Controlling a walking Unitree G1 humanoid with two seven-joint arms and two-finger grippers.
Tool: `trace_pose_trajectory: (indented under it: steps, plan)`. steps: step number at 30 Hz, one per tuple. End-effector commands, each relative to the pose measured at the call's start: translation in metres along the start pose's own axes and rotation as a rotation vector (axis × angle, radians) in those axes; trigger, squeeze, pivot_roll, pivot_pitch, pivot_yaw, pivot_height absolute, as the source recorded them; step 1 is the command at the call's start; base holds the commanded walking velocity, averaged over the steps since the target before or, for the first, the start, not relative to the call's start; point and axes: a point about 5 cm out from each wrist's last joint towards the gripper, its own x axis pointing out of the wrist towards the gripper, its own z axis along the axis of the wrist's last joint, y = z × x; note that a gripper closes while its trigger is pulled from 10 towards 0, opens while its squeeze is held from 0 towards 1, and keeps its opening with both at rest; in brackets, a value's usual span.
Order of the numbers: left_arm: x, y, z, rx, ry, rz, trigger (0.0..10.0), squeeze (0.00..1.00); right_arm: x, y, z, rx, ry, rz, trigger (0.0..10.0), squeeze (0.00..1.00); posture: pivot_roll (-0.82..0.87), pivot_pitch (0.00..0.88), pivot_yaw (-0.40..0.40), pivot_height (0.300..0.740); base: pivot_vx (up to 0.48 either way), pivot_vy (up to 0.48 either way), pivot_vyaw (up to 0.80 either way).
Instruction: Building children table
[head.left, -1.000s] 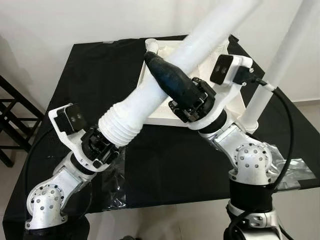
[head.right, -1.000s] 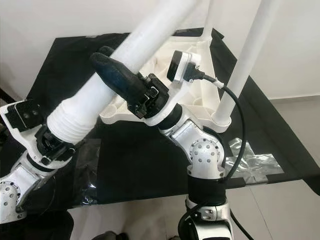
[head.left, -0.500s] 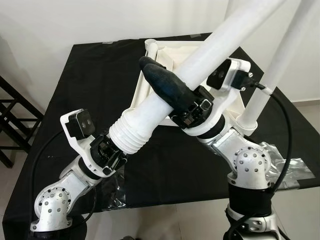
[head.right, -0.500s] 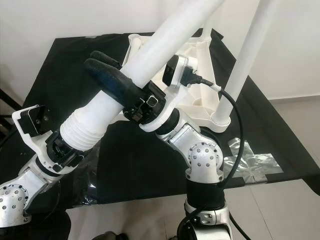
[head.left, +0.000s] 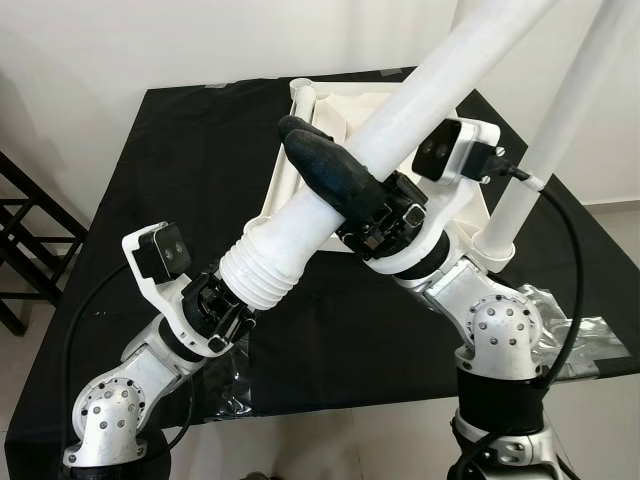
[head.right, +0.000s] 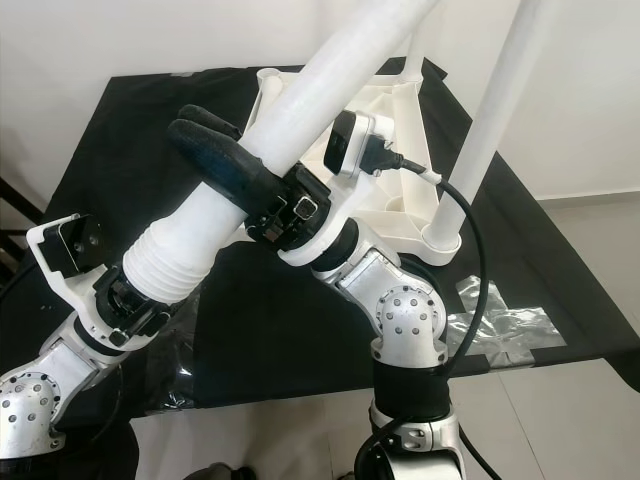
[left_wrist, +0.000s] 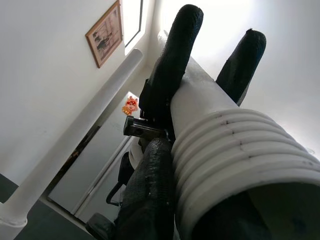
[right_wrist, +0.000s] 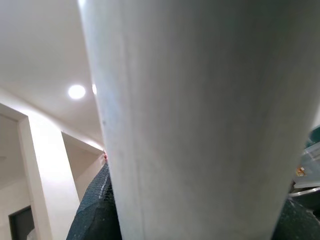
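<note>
A long white table leg (head.left: 400, 120) slants from lower left to upper right, with its ribbed screw end (head.left: 262, 268) lowest. My left gripper (head.left: 232, 302) is shut on that ribbed end. My right gripper (head.left: 296, 138) is shut on the smooth shaft a little higher, its black fingers (head.left: 335, 172) wrapped round it. Behind them the white tabletop (head.left: 300, 215) lies upside down on the black-covered table (head.left: 180, 150), with a second leg (head.left: 545, 140) standing upright in its near right corner. In the left wrist view the ribbed end (left_wrist: 235, 160) is close, with the right gripper's fingers (left_wrist: 175, 55) beyond.
Crumpled clear plastic wrap (head.left: 590, 330) lies on the table's front right, and more (head.left: 225, 385) at the front left. A black metal rack (head.left: 25, 230) stands on the floor to the left. A white wall (head.left: 150, 40) runs behind the table.
Over the last second both grippers carried the leg: its ribbed end moved right and a little down and the leg tipped a little steeper. Since half a second ago it has barely moved.
</note>
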Motion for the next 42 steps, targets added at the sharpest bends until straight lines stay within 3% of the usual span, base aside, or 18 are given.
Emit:
trace_pose_trajectory:
  steps: [1, 2, 3, 17, 23, 24, 40, 41, 42]
  plan:
    - [0.001, 0.003, -0.007, -0.023, 0.03, 0.011, 10.0, 0.22, 0.003, 0.002, 0.0, 0.002, -0.001, 0.01, 0.0, 0.0, -0.01, 0.119, 0.003, 0.74, 0.0, 0.0, 0.0]
    - [0.001, 0.003, -0.007, -0.023, 0.03, 0.011, 10.0, 0.22, 0.003, 0.002, 0.0, 0.002, -0.001, 0.01, 0.0, 0.0, -0.01, 0.119, 0.003, 0.74, 0.0, 0.0, 0.0]
    - [0.0, 0.007, -0.006, -0.026, 0.019, 0.038, 10.0, 1.0, 0.003, 0.002, 0.001, -0.006, -0.005, 0.004, 0.0, 0.0, -0.01, 0.119, 0.003, 0.74, 0.0, 0.0, 0.0]
    - [-0.013, 0.018, 0.006, 0.015, -0.031, 0.146, 10.0, 1.0, 0.0, -0.011, 0.019, -0.086, -0.06, -0.079, 0.0, 0.0, 0.0, 0.121, 0.007, 0.74, 0.0, 0.0, 0.0]
    - [-0.028, 0.023, 0.013, 0.035, -0.045, 0.211, 10.0, 1.0, 0.002, -0.018, 0.035, -0.151, -0.11, -0.146, 0.0, 0.0, 0.0, 0.119, 0.008, 0.74, 0.0, 0.0, 0.0]
    - [-0.037, 0.024, 0.015, 0.043, -0.047, 0.251, 10.0, 1.0, 0.002, -0.02, 0.041, -0.175, -0.126, -0.165, 0.0, 0.0, 0.0, 0.119, 0.008, 0.74, 0.0, 0.0, 0.0]
    - [-0.063, 0.022, 0.009, 0.038, -0.016, 0.345, 10.0, 1.0, 0.001, -0.024, 0.049, -0.244, -0.117, -0.204, 0.0, 0.0, 0.01, 0.116, 0.014, 0.74, 0.0, 0.0, 0.0]
    - [-0.068, 0.027, 0.014, 0.079, -0.007, 0.41, 10.0, 1.0, -0.001, -0.031, 0.046, -0.299, -0.066, -0.266, 3.6, 0.0, 0.01, 0.11, 0.011, 0.74, 0.0, 0.0, 0.0]
    - [-0.068, 0.027, 0.014, 0.079, -0.007, 0.41, 10.0, 1.0, -0.001, -0.031, 0.046, -0.299, -0.066, -0.266, 3.6, 0.0, 0.01, 0.11, 0.011, 0.74, 0.0, 0.0, 0.0]
